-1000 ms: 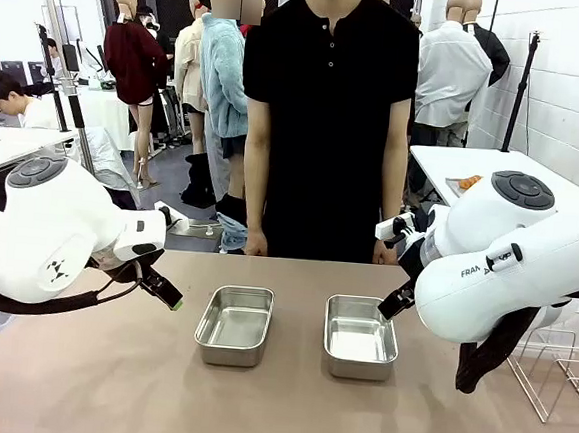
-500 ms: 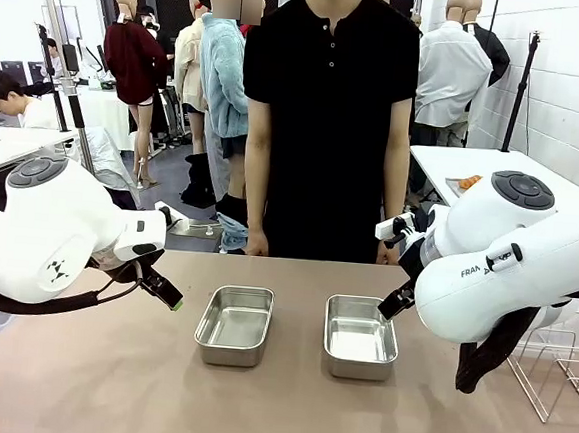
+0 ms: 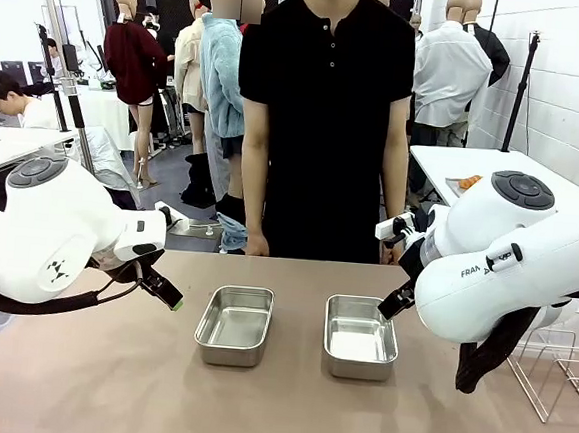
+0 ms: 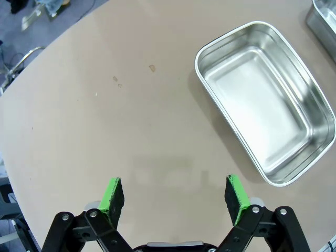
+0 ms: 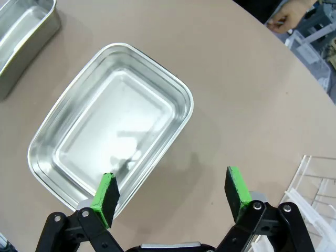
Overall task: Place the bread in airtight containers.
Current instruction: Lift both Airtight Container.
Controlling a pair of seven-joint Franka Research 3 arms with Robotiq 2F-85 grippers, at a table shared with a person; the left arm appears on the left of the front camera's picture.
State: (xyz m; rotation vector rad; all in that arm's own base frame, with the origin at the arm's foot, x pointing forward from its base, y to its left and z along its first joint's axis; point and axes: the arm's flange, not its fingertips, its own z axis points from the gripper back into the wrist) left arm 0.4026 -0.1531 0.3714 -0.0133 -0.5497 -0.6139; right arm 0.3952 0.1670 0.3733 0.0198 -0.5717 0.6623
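1. The surface (image 3: pixel 275 406) is tan and matte, with a few small marks (image 4: pixel 151 68) on it.
2. A person in a black shirt (image 3: pixel 327 119) stands at the surface's far edge.
3. A wire rack (image 3: pixel 558 373) sits at the surface's right edge.
4. A white table (image 3: pixel 454 164) stands beyond the surface's far right corner, with something orange (image 3: pixel 465 183) on it.

A tan table (image 3: pixel 106 383) carries two shallow, open-topped steel pans side by side with a gap between them: the left steel pan (image 3: pixel 235 325) and the right steel pan (image 3: pixel 360 337). The left arm (image 3: pixel 47 233) comes in from the left, and the left gripper (image 3: pixel 168 295) hangs above the table just beside the left steel pan, a green pad showing. The right arm (image 3: pixel 516 264) reaches in from the right, with the right gripper (image 3: pixel 395 303) over the right steel pan's far right corner. A person in a black shirt (image 3: pixel 327 119) stands at the far edge, one hand (image 3: pixel 257 244) and the other hand (image 3: pixel 383 252) hanging at table level. A wire rack (image 3: pixel 558 373) stands off the table's right side.
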